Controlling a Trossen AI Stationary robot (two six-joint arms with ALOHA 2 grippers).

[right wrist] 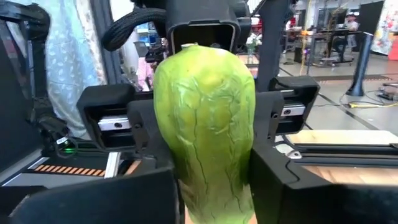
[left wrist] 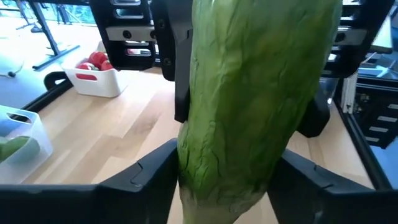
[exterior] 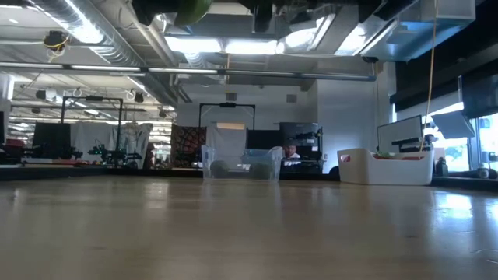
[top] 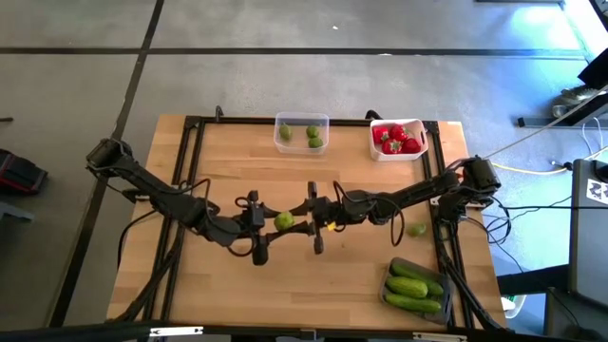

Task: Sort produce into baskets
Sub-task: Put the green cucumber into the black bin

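A light-green veined fruit [top: 283, 220] hangs above the table's middle, and both grippers are on it. My left gripper [top: 270, 223] reaches it from the table's left and my right gripper [top: 298, 221] from the right; only the right one is shut on it. The low view shows the fruit [exterior: 191, 9] high above the tabletop. A clear tub [top: 301, 132] at the far edge holds three green fruits. A white tub [top: 398, 139] holds red pieces. A dark grey tub [top: 415, 286] at the near right holds cucumbers. One loose green fruit [top: 416, 229] lies on the table at the right. My left gripper is opening around the green fruit's end that faces the table's left [left wrist: 205, 186]. The fingers lie level, coming from the table's left. The fruit is lifted clear of the table. My right gripper pinches the same fruit's opposite end [right wrist: 214, 186] between its two fingers [right wrist: 283, 180]. The fingers lie level, coming from the table's right and facing my left gripper. The fruit is clear of the table.
Black metal frame rails [top: 195, 152] run along the table's left, right and far sides. Bare wood lies in front of the grippers toward the near edge [top: 285, 294]. Cables and gear stand off the table's right.
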